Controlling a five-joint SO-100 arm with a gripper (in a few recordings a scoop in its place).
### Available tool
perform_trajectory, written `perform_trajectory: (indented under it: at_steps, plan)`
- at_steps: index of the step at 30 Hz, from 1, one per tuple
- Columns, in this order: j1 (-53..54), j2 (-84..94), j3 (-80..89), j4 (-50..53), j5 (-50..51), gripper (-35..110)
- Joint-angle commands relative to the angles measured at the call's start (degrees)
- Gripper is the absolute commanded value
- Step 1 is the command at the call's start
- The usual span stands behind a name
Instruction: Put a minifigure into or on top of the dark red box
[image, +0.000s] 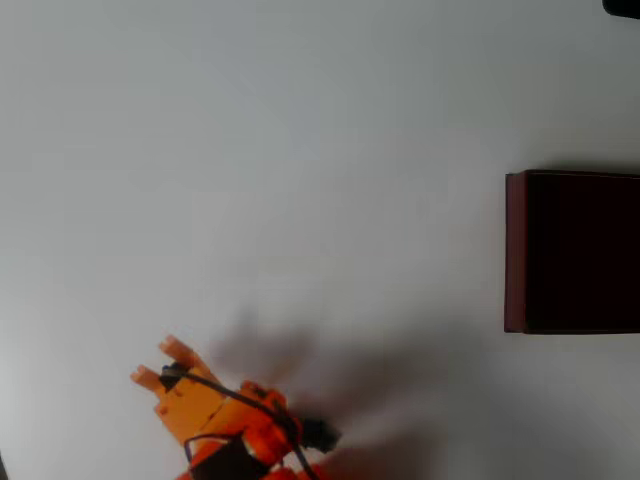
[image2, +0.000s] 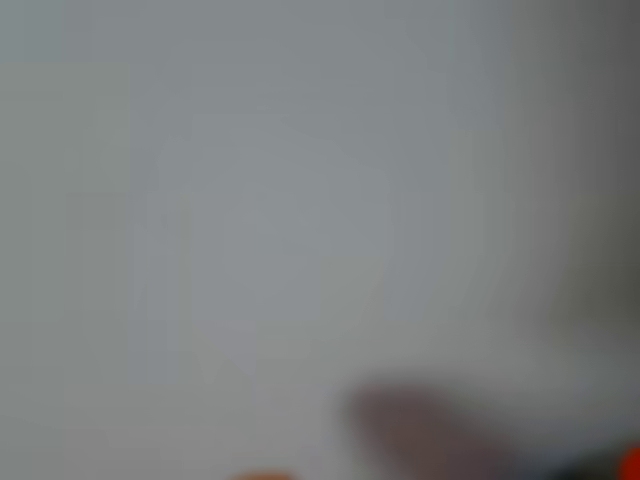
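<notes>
Far right of your pincer (image: 152, 362) across the bare white table (image: 300, 150) sits the dark red box (image: 515, 250), while its 2 orange fingertips stand slightly parted around nothing I can make out, so you're likely still hunting the minifigure before any grasp.

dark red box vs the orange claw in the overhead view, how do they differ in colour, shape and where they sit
The dark red box is maroon-walled with a near-black inside; the claw is bright orange. The box is a plain rectangle squared to the picture, cut by the right edge; the claw is two-pronged and angled to the upper left, at the bottom left. The box rests on the white table; whether the claw touches it is unclear. Both are over the same table.
</notes>
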Motion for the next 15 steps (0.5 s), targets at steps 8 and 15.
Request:
perform_trajectory:
  at_steps: [8,15]
  plan:
    - [3.96,11.95,7.47,2.2,-3.87,17]
    - [6.15,11.34,9.14,0.44,-5.54,14]
